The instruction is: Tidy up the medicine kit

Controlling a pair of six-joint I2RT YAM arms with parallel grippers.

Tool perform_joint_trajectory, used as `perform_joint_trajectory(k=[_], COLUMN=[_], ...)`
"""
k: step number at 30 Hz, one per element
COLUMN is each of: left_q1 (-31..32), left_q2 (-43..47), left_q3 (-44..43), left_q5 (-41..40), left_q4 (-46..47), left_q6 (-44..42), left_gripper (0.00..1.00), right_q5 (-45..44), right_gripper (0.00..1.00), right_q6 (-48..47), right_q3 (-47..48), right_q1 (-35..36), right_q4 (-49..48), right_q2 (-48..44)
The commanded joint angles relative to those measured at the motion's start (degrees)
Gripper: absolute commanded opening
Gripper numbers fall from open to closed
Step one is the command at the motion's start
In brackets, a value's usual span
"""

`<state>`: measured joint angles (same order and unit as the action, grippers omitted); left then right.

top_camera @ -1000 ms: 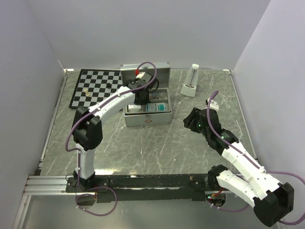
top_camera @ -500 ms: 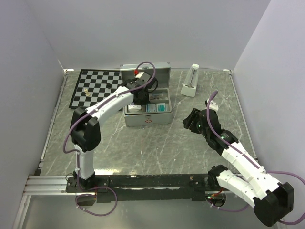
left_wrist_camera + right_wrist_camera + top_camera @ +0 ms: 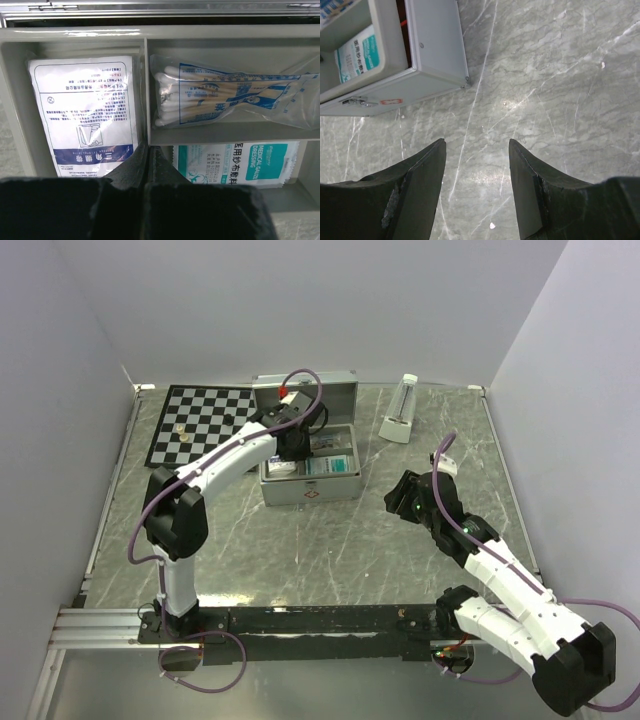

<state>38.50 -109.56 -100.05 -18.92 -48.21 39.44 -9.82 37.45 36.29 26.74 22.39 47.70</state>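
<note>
medicine kit [image 3: 310,490] open; left pincer [image 3: 148,149] pressed together over it; right pincer [image 3: 477,146] spread, empty

Gauze pkt [image 3: 240,162] in tray [image 3: 225,135] in medicine kit [image 3: 310,492].
</note>
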Motion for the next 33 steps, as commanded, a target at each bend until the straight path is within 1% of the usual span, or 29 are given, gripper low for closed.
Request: perform_joint_trajectory(k=[1,9,22,23,25,27,28,29,31,33], left_q1=[-0.5,-1.0,-1.1,-1.1,-1.1,-1.1,-1.1,-1.1,-1.2,-1.4], left_q2=[1.2,0.0,-3.9,-3.6,-2.4,-1.2,-0.9,-0.6,-0.2,-0.9], left_q3=[0.7,0.8,-1.6,-1.4,-0.8,-0.5,-0.5,-0.3,0.0,-0.2], left_q5=[0.0,-2.6,-1.7,-1.5,-1.1,-1.0,-1.0,-1.1,-1.5,-0.9], left_q4=[0.0,-0.2,0.1,0.4,1.2,1.6,1.8,2.1,2.9,2.6], left_q6=[-0.1,-1.1,-1.9,-1.8,-2.2,-2.2,-2.3,-2.5,-3.0,-3.3], left_gripper=[0.01,0.01,0.01,0.04,0.14,0.18,0.18,0.14,0.01,0.01], right_q5=[-0.5,-0.3,0.1,0.0,0.0,0.0,0.0,0.1,0.2,0.3], right_gripper=[0.60,0.60,0.60,0.60,0.60,0.60,0.60,0.60,0.61,0.60], right_q6=[0.3,0.3,0.3,0.2,0.1,0.1,0.1,0.1,0.2,0.3], right_q3=[-0.3,-0.9,-1.1,-1.0,-0.9,-0.9,-0.9,-0.9,-0.9,-1.0], right_q1=[-0.2,-0.2,-0.2,-0.3,-0.3,-0.3,-0.2,-0.2,-0.2,-0.2], right_q4=[-0.6,-1.2,-0.9,-0.8,-0.9,-0.9,-0.9,-1.0,-1.1,-1.0], right_q2=[-1.5,-1.2,-1.6,-1.7,-1.7,-1.8,-1.6,-1.6,-1.6,-1.6])
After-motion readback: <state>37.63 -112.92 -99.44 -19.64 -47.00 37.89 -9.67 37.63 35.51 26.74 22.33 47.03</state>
